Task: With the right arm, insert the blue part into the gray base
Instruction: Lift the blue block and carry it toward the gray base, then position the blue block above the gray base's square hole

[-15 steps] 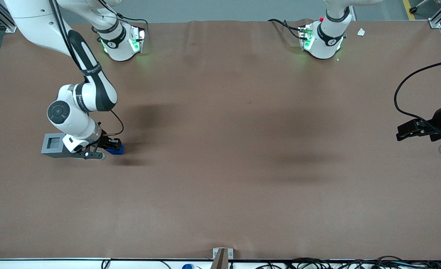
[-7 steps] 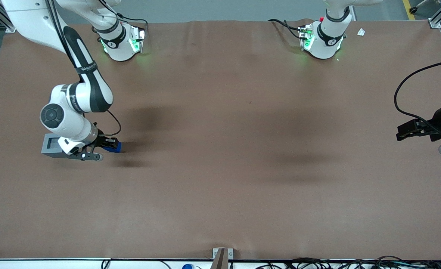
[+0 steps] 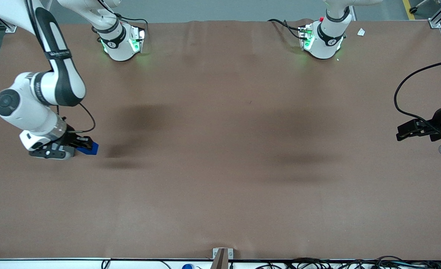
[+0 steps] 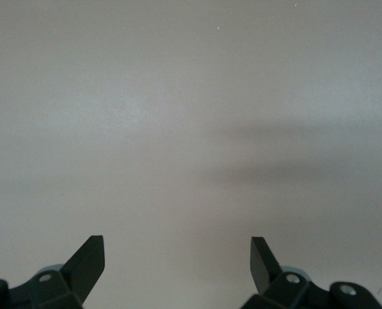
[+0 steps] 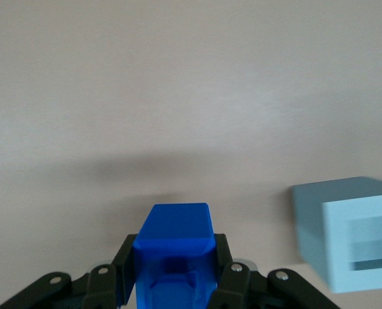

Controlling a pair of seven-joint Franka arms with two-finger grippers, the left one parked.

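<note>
At the left edge of the front view, right arm point(image 3: 37, 97) raised above the brown worktop point(image 3: 220, 168), gripper point(image 3: 84, 146) clamped on the blue part point(image 3: 89, 148), gray base point(image 5: 352, 232) on the worktop hidden behind the arm.

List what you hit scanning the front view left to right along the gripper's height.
Right arm wrist → gripper shut on the blue part → long stretch of brown table → parked arm's gripper. The gray base is hidden in this view.
</note>
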